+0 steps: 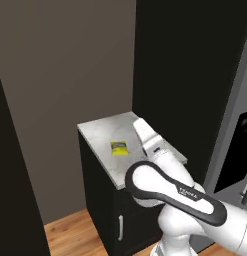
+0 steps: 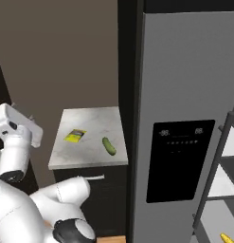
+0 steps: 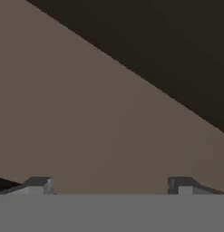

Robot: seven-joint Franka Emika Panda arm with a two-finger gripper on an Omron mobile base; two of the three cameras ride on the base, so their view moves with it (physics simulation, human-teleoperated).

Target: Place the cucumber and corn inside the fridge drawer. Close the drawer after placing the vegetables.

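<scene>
Our gripper (image 3: 111,186) hangs released, facing the wall; the cucumber (image 2: 108,146) lies on the counter (image 2: 90,128), long axis running near-to-far.

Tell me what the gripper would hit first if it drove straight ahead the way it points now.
Probably the plain grey-brown wall: beyond the open jaws the hand view shows nothing nearer, though depth is unclear.

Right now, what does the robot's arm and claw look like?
The arm is made of rounded, glossy white shells with dark bands at the joints; one band carries small pale lettering. In the right base view its end is a boxy white block. The claw has two small grey finger tips with stepped ends.
</scene>
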